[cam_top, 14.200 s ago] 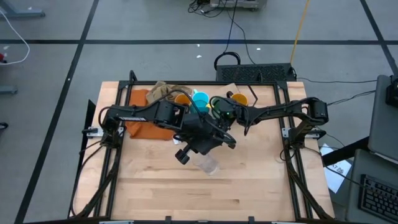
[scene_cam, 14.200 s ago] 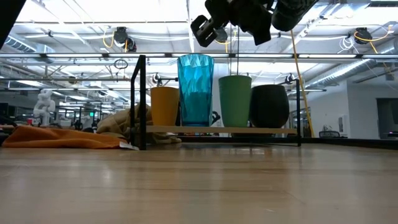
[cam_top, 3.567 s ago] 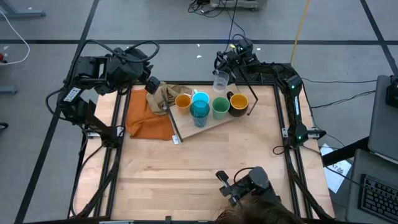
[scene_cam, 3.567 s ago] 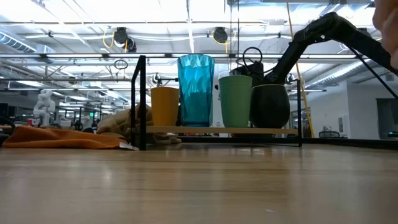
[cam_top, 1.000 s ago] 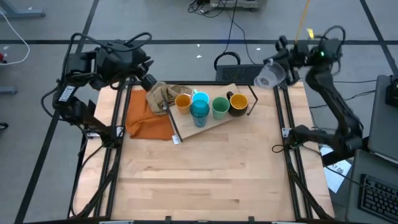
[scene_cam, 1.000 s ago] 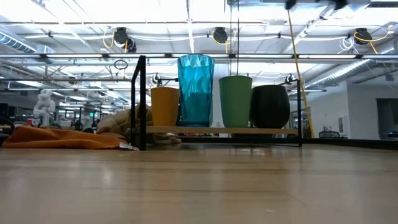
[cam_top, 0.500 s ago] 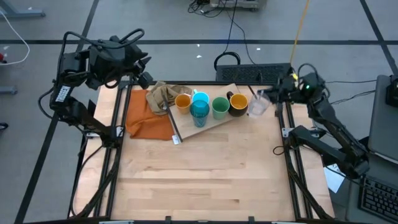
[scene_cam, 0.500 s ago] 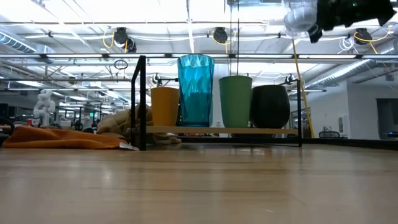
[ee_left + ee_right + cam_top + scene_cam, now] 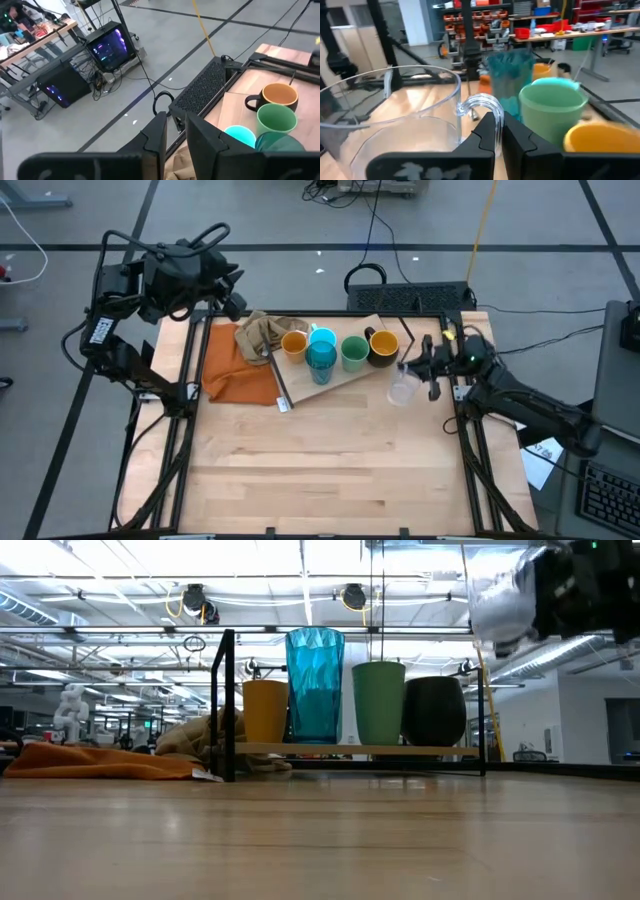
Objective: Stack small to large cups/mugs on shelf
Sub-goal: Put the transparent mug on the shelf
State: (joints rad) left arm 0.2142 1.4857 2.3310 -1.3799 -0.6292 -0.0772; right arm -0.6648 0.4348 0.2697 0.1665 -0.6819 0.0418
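Setting: a light wooden worktop [image 9: 320, 470] in a black metal frame, on a grey floor marked with dark lines; the level view shows a large hall with ceiling lights beyond it.

Near half of the worktop: bare wood.

Right side, mid-depth: the right gripper [image 9: 428, 372], jaws closed on the handle of a clear glass [image 9: 402, 388]. The glass hangs above the worktop, just beside the right end of the shelf and apart from it. In the right wrist view the looped handle sits pinched between the two dark fingers [image 9: 520, 137], with the glass [image 9: 395, 120] to one side.

Far half: the shelf [image 9: 345, 380], a pale board on thin black legs, lying at a slant. On it, in a row from left to right:
- orange cup [image 9: 294, 343]
- blue tumbler [image 9: 321, 361], tallest of the row, with a light-blue mug [image 9: 322, 337] close behind it
- green cup [image 9: 354, 352]
- black mug [image 9: 383, 346], yellow-orange inside, handle towards the far edge

All stand upright, close together. In the level view the row reads orange, blue, green, black; the light-blue mug is hidden there.

Far left: an orange cloth [image 9: 235, 372] spread flat, with a tan cloth [image 9: 262, 333] crumpled between it and the shelf's left end.

Beyond the far left corner: the left gripper [image 9: 225, 298], raised off the worktop, well apart from the cups. Its jaws stand nearly closed with a narrow gap, holding nothing.
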